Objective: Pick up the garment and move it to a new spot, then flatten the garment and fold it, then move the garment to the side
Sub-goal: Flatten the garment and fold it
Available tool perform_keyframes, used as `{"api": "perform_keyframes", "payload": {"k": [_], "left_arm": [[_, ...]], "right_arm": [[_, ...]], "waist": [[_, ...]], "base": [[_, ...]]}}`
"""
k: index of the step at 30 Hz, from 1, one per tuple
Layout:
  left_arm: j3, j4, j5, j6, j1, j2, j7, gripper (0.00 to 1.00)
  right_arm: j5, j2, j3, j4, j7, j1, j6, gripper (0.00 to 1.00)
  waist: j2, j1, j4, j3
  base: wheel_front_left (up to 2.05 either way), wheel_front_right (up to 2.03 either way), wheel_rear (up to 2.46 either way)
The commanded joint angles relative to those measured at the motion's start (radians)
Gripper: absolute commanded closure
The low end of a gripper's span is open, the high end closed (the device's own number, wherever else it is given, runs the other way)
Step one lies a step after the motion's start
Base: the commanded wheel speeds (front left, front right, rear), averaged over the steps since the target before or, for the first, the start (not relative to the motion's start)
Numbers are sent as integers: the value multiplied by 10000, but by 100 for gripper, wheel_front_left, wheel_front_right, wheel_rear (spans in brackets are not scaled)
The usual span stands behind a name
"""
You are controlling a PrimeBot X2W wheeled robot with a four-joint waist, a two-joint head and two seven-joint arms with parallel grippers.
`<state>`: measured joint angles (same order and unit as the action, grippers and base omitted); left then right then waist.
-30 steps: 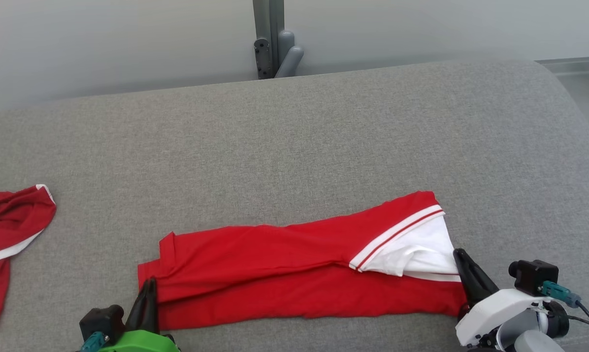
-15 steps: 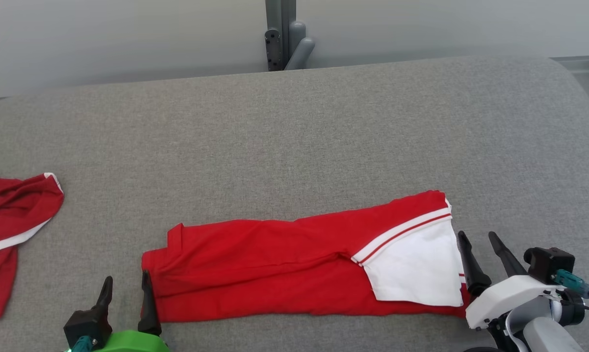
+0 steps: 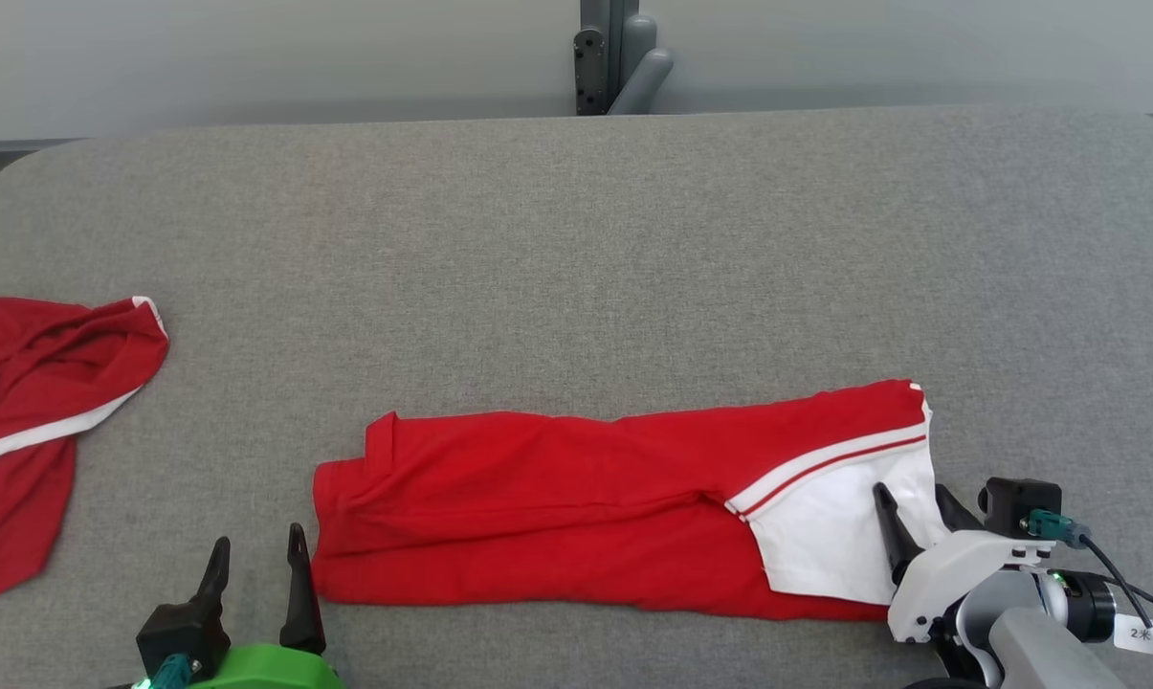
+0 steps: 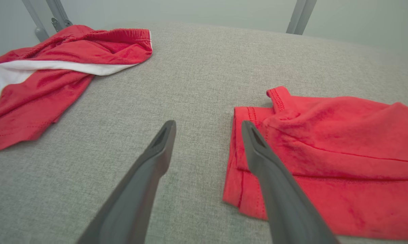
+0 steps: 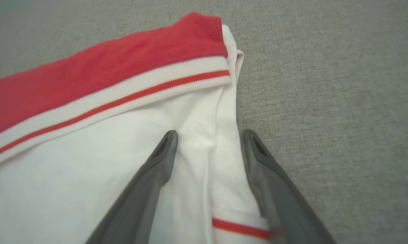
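The garment [image 3: 557,517] is red with a white, red-striped end and lies folded in a long strip across the near part of the grey padded table [image 3: 576,268]. My left gripper [image 3: 257,541] stands open just off the garment's left red end [image 4: 325,152], its right finger against the hem, nothing between the fingers [image 4: 156,159]. At the other end my right gripper [image 3: 911,498] is open, straddling the edge of the white part [image 5: 204,128]. In the right wrist view the cloth lies loose between the right gripper's [image 5: 209,134] fingers.
A second red and white garment [image 3: 40,411] lies crumpled at the table's left edge, also in the left wrist view as a red heap [image 4: 55,67]. A grey post [image 3: 619,57] rises behind the far edge. Bare grey table stretches beyond the folded strip.
Both grippers have opened and let go of the garment's ends. The white flap has dropped flat. The camera has shifted, so the whole scene sits further right.
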<state>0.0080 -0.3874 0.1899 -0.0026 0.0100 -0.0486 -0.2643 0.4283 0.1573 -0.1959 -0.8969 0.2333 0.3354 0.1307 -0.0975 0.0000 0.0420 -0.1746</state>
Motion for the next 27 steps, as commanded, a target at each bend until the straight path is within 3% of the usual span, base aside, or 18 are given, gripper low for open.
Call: {"api": "perform_keyframes", "payload": {"k": [1, 2, 13, 20, 27], "left_arm": [[55, 55, 16, 52, -100, -35, 2, 0], [64, 57, 17, 41, -133, -35, 2, 0], [39, 112, 58, 87, -197, -35, 2, 0], [-47, 141, 88, 60, -55, -37, 2, 0], [-31, 112, -20, 5, -96, -37, 2, 0]], "right_arm": [[128, -176, -124, -353, -151, -124, -2, 75], [179, -181, -159, -462, -122, -119, -2, 100], [481, 509, 350, -640, 280, 123, -22, 100], [-36, 724, 1490, 848, 297, 36, -9, 100], [220, 516, 207, 2724, 298, -485, -5, 100]], "waist": [[0, 0, 31, 8], [0, 0, 27, 12], [0, 0, -241, 53], [0, 0, -335, -65], [0, 0, -356, -33]], "base": [[0, 0, 0], [0, 0, 0], [0, 0, 0], [0, 0, 0], [0, 0, 0]]}}
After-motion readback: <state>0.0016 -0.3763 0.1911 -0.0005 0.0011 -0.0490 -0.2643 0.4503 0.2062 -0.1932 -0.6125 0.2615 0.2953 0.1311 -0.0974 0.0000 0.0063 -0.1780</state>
